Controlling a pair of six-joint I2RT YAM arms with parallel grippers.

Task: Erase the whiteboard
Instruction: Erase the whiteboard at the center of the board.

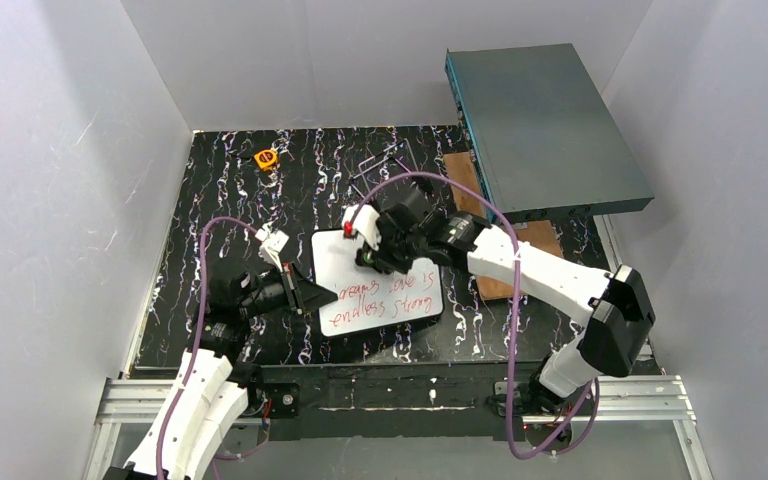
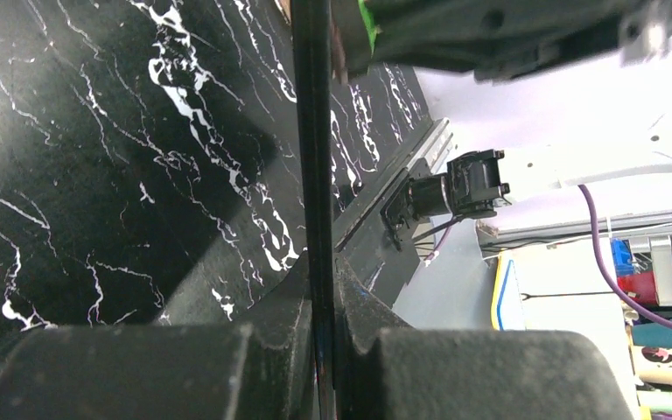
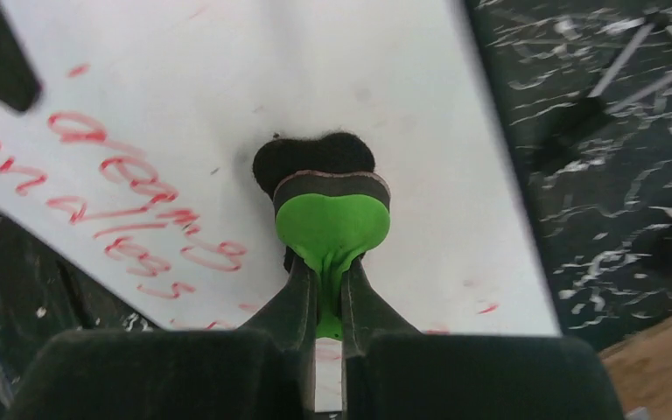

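The whiteboard is held up above the black marbled table, with red handwriting across its near half. My left gripper is shut on the board's left edge. In the left wrist view that thin black edge runs straight up out of the clamped jaws of the left gripper. My right gripper is shut on a green eraser, whose black felt presses on the whiteboard above the red writing. The right gripper pinches the eraser's green handle.
A large grey-teal metal box stands at the back right, over a brown wooden board. A small orange object and thin black wire pieces lie near the far edge. White walls close in the table.
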